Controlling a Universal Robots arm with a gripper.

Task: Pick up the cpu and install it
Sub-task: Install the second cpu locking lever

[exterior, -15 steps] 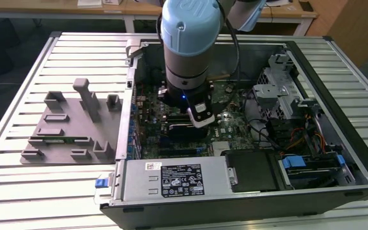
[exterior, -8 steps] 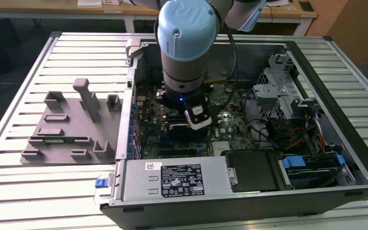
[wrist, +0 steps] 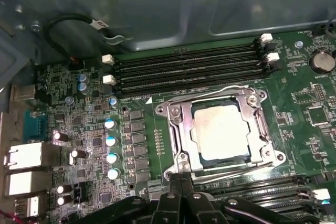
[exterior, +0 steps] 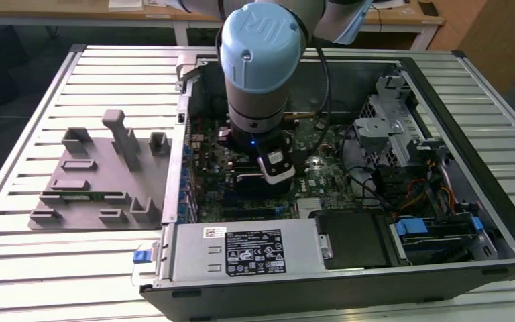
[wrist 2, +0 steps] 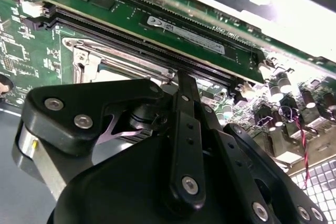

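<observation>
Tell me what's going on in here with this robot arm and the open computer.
A single robot arm is reaching down into an open computer case lying on a slatted table. Its gripper sits low over the motherboard, at the edge of the metal socket frame. In the first wrist view the cpu lies flat in that socket, apart from the gripper. A grey holder tray sits beside the case.
</observation>
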